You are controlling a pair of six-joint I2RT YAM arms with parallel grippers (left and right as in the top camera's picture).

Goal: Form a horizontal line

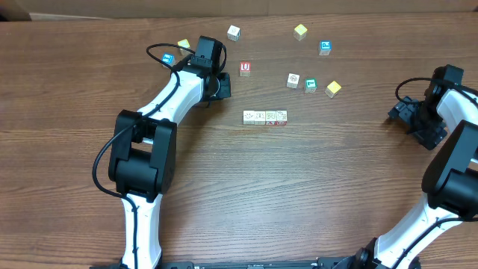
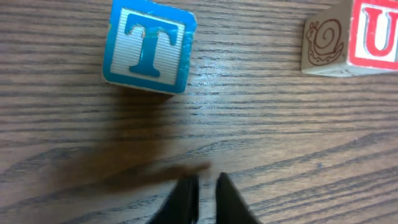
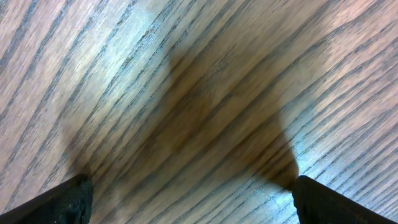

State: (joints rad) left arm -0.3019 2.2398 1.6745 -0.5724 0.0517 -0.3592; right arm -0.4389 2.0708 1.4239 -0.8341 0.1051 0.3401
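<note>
My left gripper (image 2: 207, 182) was nearly closed and held nothing. Just past it sat a blue T block (image 2: 149, 46). My right gripper (image 3: 189, 186) was wide open above the table (image 3: 186, 62). Farther off, the row of four blocks (image 1: 265, 116) lay touching, side by side, between my two arms.

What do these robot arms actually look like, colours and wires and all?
The left arm and right arm are white rounded tubes linked by chunky black joints. Thin black cables loop outside them. The left gripper and right gripper are black too, each with two fingers. No markings show.
</note>
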